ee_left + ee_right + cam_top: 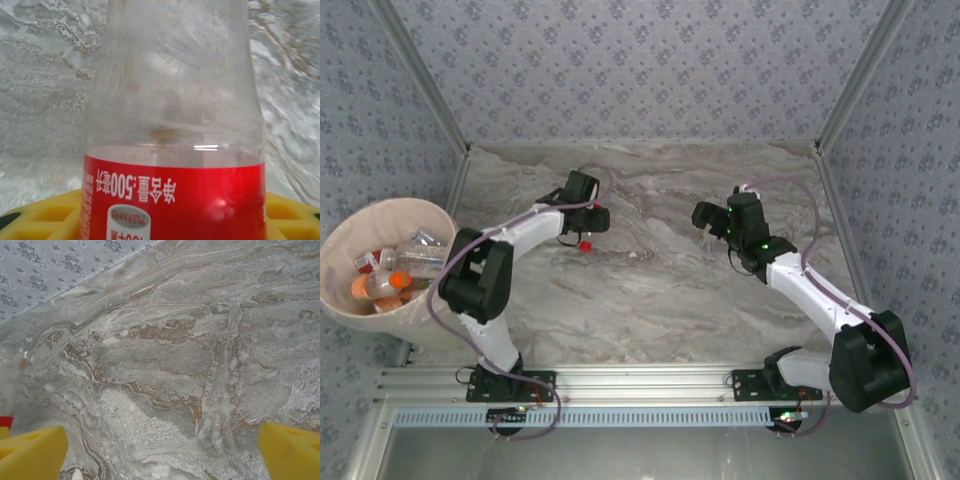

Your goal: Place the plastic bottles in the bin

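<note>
Left fingers (pixel 55 207) narrow, right fingers (pixel 30 452) wide

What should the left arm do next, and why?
Probably lift the red-labelled bottle and swing left toward the bin: it sits between the fingers of the left gripper, and the bin stands at the table's left edge.

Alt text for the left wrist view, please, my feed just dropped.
A clear bottle with a red label, seen very close, is gripped at the label between the yellow fingers of the left gripper. The grey marbled table lies blurred behind it.
</note>
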